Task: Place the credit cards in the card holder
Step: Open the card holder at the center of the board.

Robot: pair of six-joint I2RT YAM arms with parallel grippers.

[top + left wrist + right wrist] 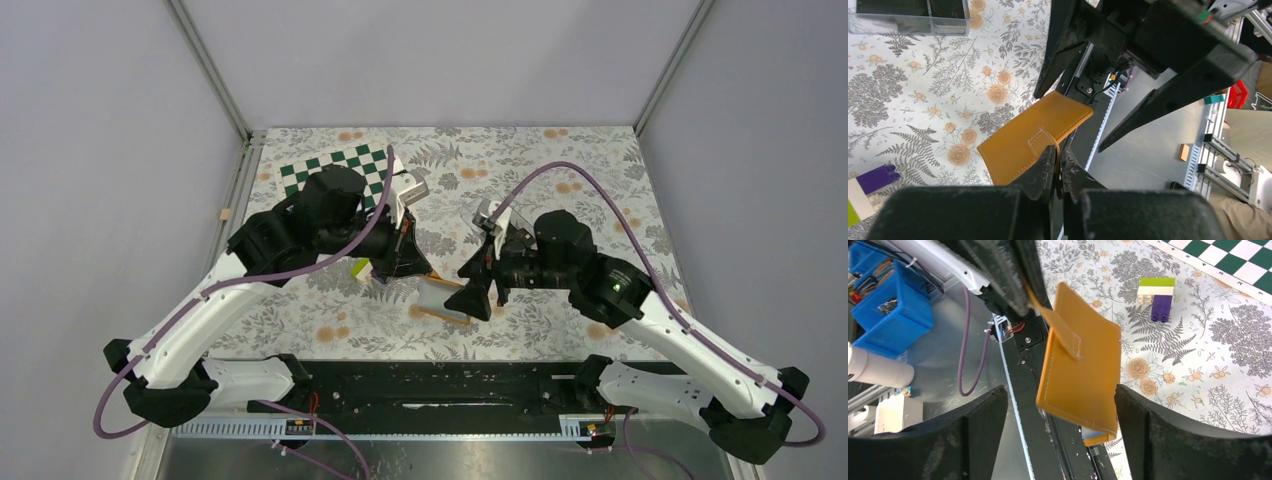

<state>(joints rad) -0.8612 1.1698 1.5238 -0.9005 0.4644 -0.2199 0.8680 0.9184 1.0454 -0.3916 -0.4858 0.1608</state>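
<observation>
Early on, I judge: the left tool (1058,162) pinches the folded card holder (1033,137) by its strap over the table's (908,100) near edge, between the right tool's (1060,400) spread fingers, no cards visibly inside.

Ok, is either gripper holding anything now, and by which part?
The left gripper pinches the orange card holder by its closure strap. The right gripper is open, its fingers either side of the holder, gripping nothing.

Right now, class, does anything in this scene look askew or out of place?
Yes: the card holder hangs tilted in the air, pinched only by its snap strap in the left fingers; the open right fingers flank it.
</observation>
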